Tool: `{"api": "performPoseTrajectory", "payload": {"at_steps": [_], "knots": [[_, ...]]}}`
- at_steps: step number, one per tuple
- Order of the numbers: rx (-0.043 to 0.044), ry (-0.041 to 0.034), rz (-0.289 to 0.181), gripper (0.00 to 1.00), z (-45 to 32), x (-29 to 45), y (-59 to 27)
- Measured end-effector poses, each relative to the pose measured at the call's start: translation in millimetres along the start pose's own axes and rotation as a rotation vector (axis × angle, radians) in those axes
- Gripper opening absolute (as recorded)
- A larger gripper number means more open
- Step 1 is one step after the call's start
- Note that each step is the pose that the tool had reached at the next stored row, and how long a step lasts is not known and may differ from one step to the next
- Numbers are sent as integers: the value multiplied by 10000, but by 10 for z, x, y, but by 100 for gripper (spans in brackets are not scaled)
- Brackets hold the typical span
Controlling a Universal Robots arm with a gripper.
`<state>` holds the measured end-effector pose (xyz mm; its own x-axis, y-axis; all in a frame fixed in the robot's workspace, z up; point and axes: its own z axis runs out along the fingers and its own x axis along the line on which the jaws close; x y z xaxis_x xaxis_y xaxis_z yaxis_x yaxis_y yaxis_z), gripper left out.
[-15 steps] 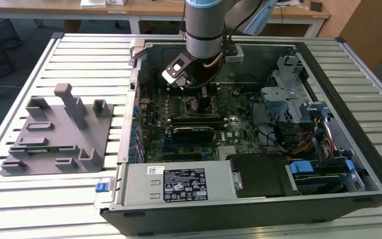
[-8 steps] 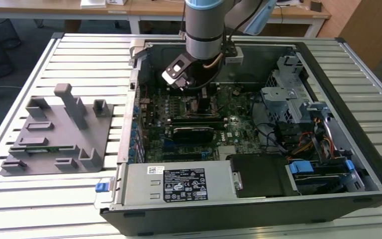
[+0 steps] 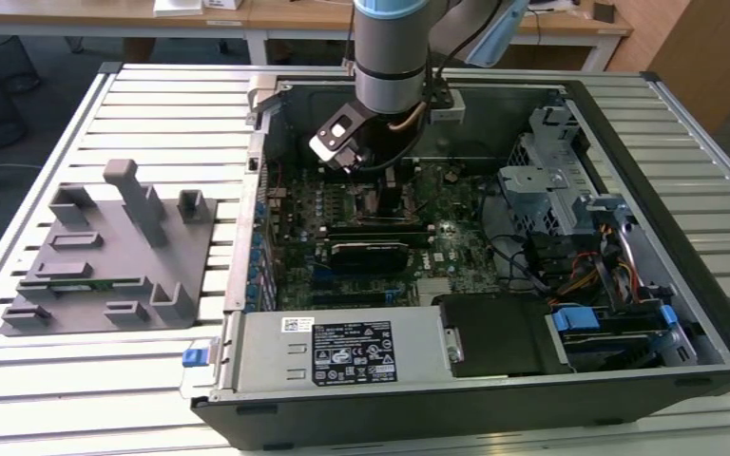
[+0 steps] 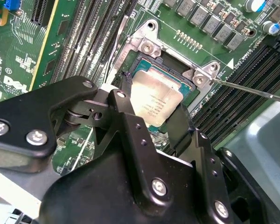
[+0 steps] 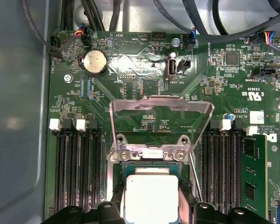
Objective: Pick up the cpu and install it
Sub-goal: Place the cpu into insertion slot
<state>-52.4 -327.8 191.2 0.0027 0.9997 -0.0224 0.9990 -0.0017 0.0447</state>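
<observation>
The cpu [image 5: 151, 196], a flat square chip with a dull silver top, is sitting at the motherboard socket [image 5: 151, 153]. On the slatted counter [image 3: 86, 380], a grey tray [image 3: 105, 252] is lying at the exterior view's left, with the open computer case [image 3: 467, 413] to its right and wooden desks [image 3: 277, 17] standing far behind. The hand [image 5: 151, 212] is grasping the cpu, its fingers [image 4: 126, 88] pressing two opposite sides.

Bright, even light washed the slatted table [image 3: 149, 104] pale toward its near edge, while the case [image 3: 492, 404] lay dimmer inside. In the first wrist view, glare bleached the cpu [image 5: 151, 196] and coin cell [image 5: 94, 62].
</observation>
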Motion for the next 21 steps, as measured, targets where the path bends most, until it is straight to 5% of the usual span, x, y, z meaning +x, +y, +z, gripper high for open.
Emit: {"api": "performPoseTrajectory", "payload": {"at_steps": [16,21], "knots": [[1,12,10,61,-28,-13,1],[1,11,22,53,-27,-26,2]]}}
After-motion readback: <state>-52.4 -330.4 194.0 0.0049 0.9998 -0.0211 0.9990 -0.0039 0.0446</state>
